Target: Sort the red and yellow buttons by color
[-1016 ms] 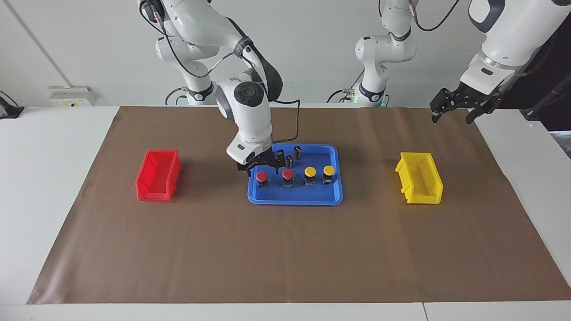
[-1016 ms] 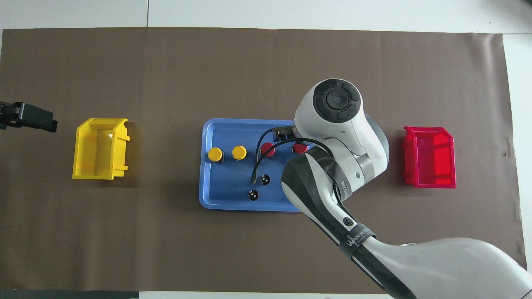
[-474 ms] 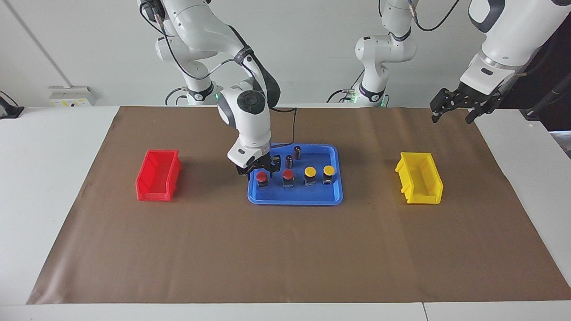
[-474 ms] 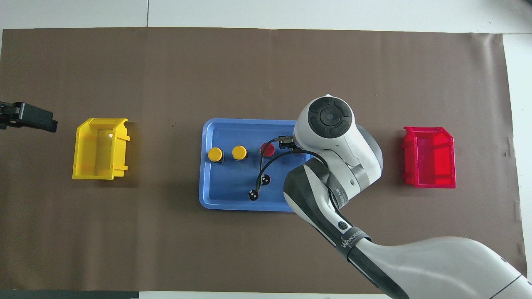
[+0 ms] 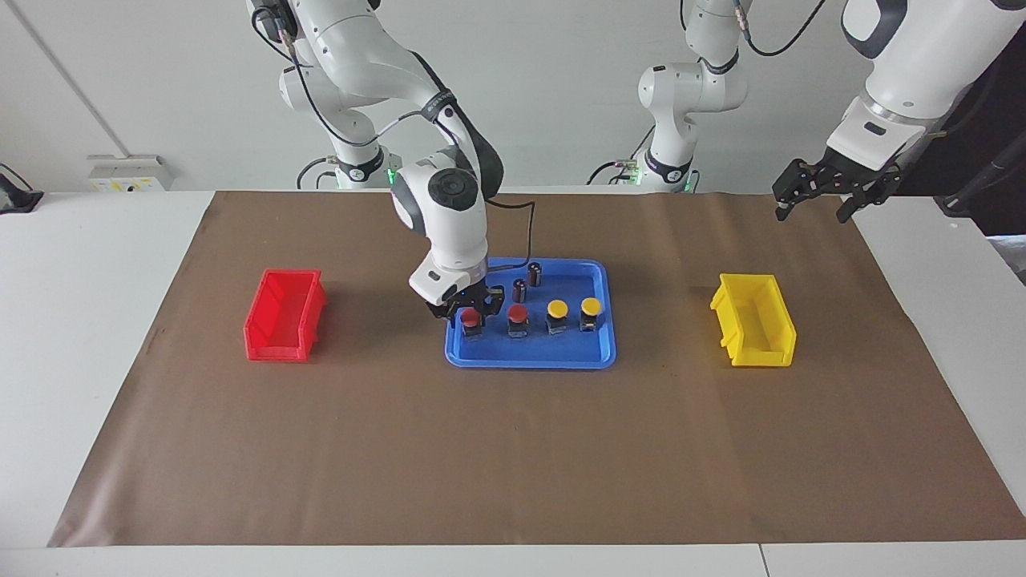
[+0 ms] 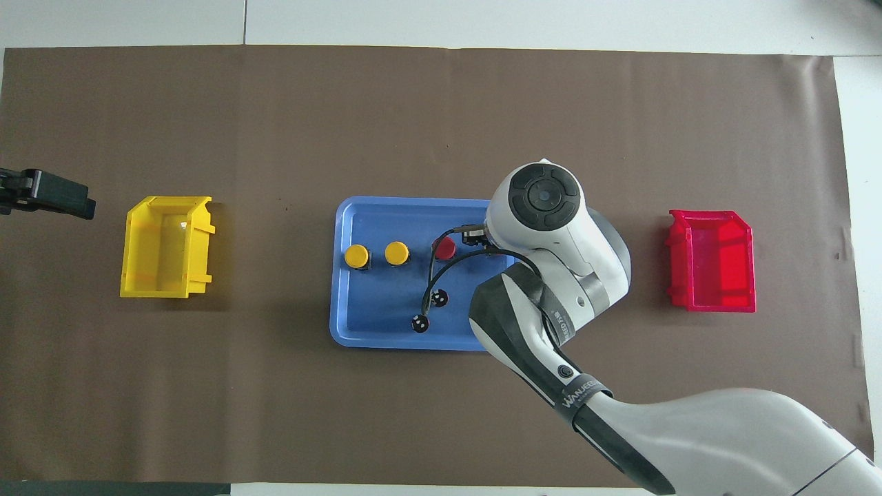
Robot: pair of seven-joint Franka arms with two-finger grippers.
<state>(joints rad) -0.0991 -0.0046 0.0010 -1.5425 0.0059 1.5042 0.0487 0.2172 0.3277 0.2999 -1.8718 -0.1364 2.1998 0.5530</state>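
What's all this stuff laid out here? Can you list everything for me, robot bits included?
blue tray: one, blue, mid-table on the brown mat.
red buttons: two, red caps on black bases, in the tray; the one toward the right arm's end sits between the right end effector's fingers.
yellow buttons: two, yellow caps, in the same row, toward the left arm's end.
dark cylinders: two, dark brown, in the tray, nearer the robots than the buttons.
red bin: one, red, toward the right arm's end.
yellow bin: one, yellow, toward the left arm's end.
brown mat: one, covers the table.
right end effector: down over the end red button.
left end effector: open, waiting high above the mat's end edge, beyond the yellow bin.
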